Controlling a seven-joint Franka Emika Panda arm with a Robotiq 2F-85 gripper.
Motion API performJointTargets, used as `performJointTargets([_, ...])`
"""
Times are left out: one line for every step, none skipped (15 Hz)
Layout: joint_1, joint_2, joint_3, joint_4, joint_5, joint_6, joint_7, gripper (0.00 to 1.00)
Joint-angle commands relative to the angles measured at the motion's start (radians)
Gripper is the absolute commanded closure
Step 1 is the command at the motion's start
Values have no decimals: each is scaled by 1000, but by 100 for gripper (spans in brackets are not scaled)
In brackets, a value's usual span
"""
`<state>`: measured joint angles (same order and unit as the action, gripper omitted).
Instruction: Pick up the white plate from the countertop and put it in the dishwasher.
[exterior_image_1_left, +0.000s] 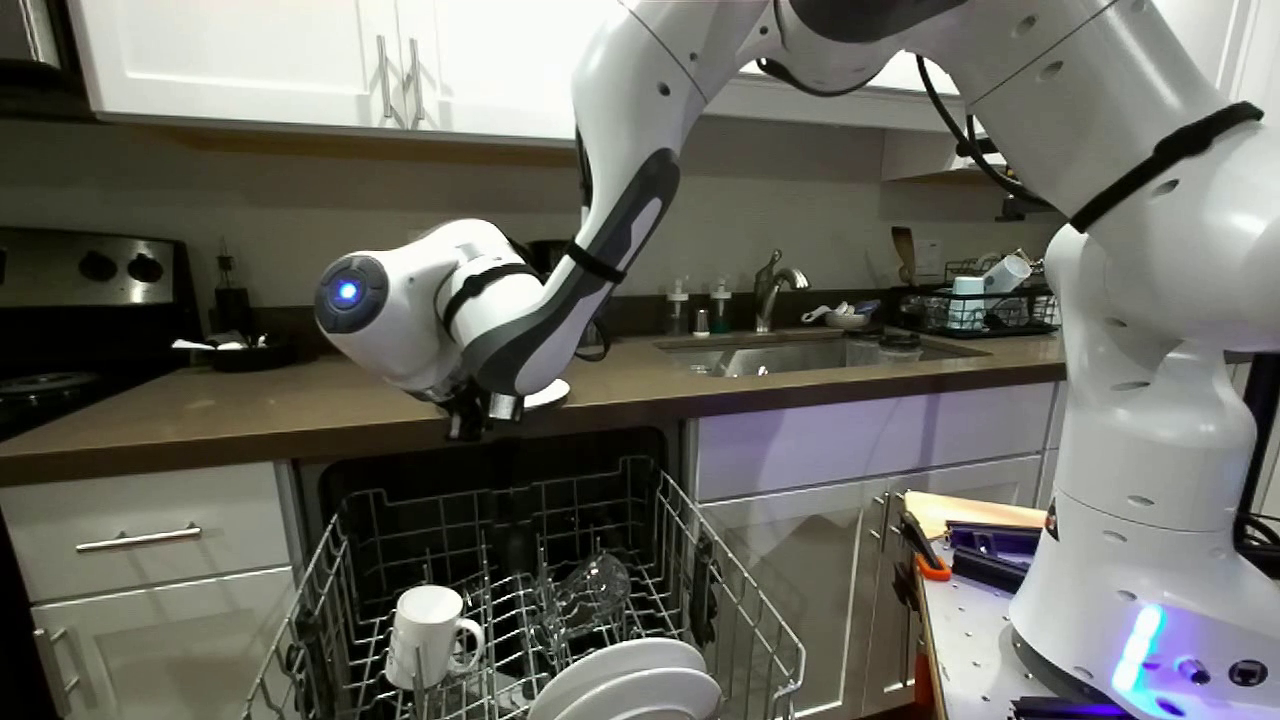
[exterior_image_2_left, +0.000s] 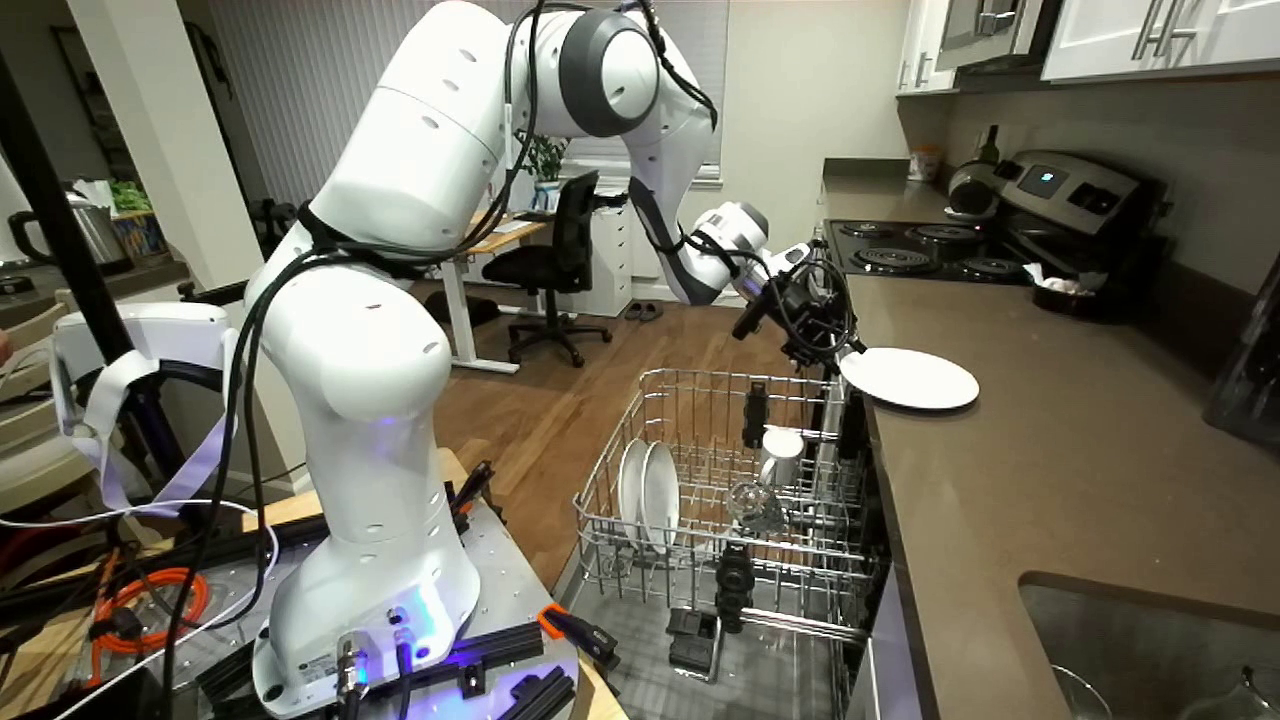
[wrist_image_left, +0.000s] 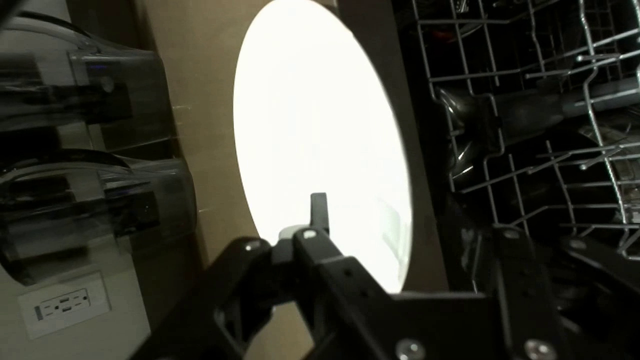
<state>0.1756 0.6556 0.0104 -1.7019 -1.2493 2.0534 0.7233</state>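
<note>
The white plate (exterior_image_2_left: 910, 378) lies on the countertop (exterior_image_2_left: 1050, 450) at its front edge, beside the dishwasher. It also shows in the wrist view (wrist_image_left: 320, 115) and partly behind the arm in an exterior view (exterior_image_1_left: 548, 394). My gripper (wrist_image_left: 400, 225) is open at the near side of the plate. One finger is over the plate; the other, dark, is on the dishwasher side past the counter edge. Whether a finger touches the plate I cannot tell. In an exterior view the gripper (exterior_image_2_left: 850, 348) is beside the plate's rim. The dishwasher (exterior_image_1_left: 735, 567) stands open with its wire rack pulled out.
The rack holds a white mug (exterior_image_1_left: 408, 640), a clear glass (exterior_image_1_left: 600, 585) and two white plates (exterior_image_2_left: 660, 490) standing upright. The stove (exterior_image_2_left: 920, 250) is past the plate; the sink (exterior_image_1_left: 780, 357) is on the base side. Two clear-bodied appliances (wrist_image_left: 145, 200) stand at the wall.
</note>
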Motion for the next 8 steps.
performJointTargets([-13, 4, -4, 4, -16, 3, -22, 37])
performJointTargets([-14, 8, -9, 7, -22, 1, -22, 40])
performJointTargets([-13, 12, -14, 8, -32, 0, -20, 42])
performJointTargets([-12, 18, -19, 9, -45, -2, -17, 43])
performJointTargets([-12, 21, -22, 8, -53, -3, -18, 46])
performJointTargets([-13, 25, -24, 8, -58, -4, -16, 48])
performJointTargets([-12, 27, -26, 7, -65, -3, -14, 65])
performJointTargets([-11, 30, -27, 6, -76, -3, -11, 75])
